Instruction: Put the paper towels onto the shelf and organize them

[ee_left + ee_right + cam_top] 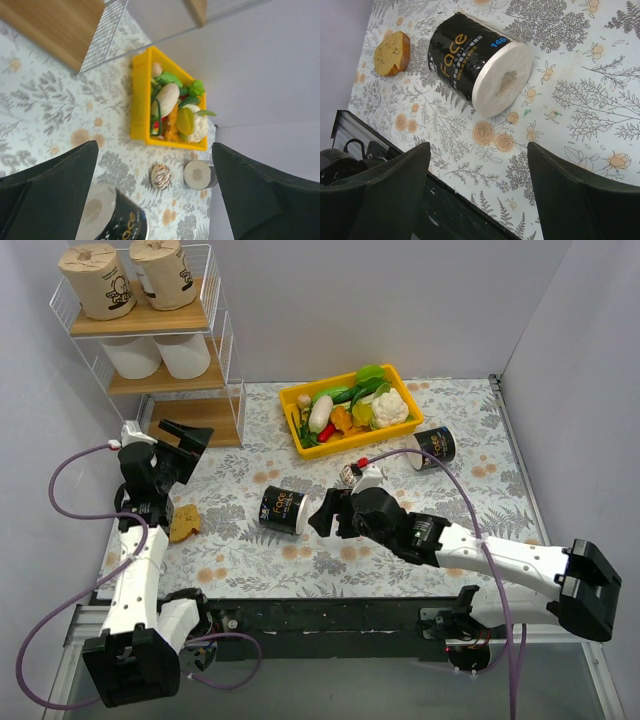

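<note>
The white wire shelf (225, 335) stands at the back left. Two tan cartoon-print rolls (100, 280) sit on its top board, two plain white rolls (160, 355) on the middle board. The bottom board (205, 420) is bare. A black "Face" roll (282, 510) lies on its side mid-table, also in the right wrist view (475, 62) and the left wrist view (112, 217). The second black roll (435, 446) lies by the bin, also in the left wrist view (199, 174). My right gripper (322, 514) is open, just right of the near roll. My left gripper (180, 445) is open and empty in front of the shelf.
A yellow bin (300, 440) of vegetables stands at the back centre. A piece of bread (184, 523) lies left of the near black roll. A small patterned ball (161, 176) lies between the rolls. Grey walls close the left, back and right sides.
</note>
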`<act>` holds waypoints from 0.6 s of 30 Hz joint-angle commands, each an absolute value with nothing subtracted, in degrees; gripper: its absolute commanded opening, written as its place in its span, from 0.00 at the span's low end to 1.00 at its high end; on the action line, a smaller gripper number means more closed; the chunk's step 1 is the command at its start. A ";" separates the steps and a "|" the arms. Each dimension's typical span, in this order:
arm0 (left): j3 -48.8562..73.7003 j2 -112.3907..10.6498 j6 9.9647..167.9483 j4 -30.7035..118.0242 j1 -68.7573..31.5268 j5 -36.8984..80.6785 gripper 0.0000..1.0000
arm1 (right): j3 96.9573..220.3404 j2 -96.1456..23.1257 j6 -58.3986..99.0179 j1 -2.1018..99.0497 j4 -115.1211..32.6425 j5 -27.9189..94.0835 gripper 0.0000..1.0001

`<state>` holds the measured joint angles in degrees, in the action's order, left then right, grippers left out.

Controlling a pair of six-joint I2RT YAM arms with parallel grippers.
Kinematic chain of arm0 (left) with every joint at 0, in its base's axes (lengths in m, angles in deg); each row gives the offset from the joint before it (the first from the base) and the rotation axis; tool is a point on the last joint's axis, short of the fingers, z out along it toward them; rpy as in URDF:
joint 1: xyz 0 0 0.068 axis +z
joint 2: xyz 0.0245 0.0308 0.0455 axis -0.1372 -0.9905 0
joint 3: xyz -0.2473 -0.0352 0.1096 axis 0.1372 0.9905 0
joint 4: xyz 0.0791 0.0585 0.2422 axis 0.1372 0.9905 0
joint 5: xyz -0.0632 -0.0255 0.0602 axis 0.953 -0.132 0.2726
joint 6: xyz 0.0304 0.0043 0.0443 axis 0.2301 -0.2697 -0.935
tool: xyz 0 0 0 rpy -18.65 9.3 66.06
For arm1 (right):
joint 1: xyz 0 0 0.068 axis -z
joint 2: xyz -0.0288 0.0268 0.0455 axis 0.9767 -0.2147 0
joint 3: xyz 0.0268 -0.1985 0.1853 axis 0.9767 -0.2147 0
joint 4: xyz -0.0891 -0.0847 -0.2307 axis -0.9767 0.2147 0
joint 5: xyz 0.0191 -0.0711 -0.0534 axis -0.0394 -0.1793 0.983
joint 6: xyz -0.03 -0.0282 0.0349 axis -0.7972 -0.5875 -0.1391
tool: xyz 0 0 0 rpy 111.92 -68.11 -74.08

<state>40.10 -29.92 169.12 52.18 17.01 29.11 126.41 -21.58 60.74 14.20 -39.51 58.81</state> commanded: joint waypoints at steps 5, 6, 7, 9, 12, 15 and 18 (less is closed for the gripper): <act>46.53 -27.14 164.04 57.72 17.02 37.35 0.98 | 133.63 -31.97 58.50 17.04 -46.67 56.03 0.81; 46.53 -27.49 163.34 57.63 16.94 40.32 0.98 | 134.07 -32.94 57.97 17.57 -48.32 53.32 0.80; 46.53 -27.67 162.55 57.37 16.94 41.48 0.98 | 134.17 -34.43 57.62 18.35 -49.30 52.42 0.79; 46.80 -27.94 161.93 57.80 17.02 42.54 0.98 | 134.52 -35.40 56.74 18.71 -50.97 51.62 0.77; 47.76 -26.80 160.96 59.65 16.94 42.46 0.98 | 135.31 -37.51 56.91 19.85 -51.41 50.48 0.77; 49.34 -25.21 160.08 60.27 16.94 42.72 0.98 | 135.40 -39.62 57.09 21.17 -52.64 48.38 0.75; 49.70 -24.51 158.77 61.58 17.02 42.90 0.98 | 135.31 -42.00 57.09 22.32 -53.96 45.21 0.71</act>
<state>48.91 -26.38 161.69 59.35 17.03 41.09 133.10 -39.98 57.96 21.13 -49.43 49.50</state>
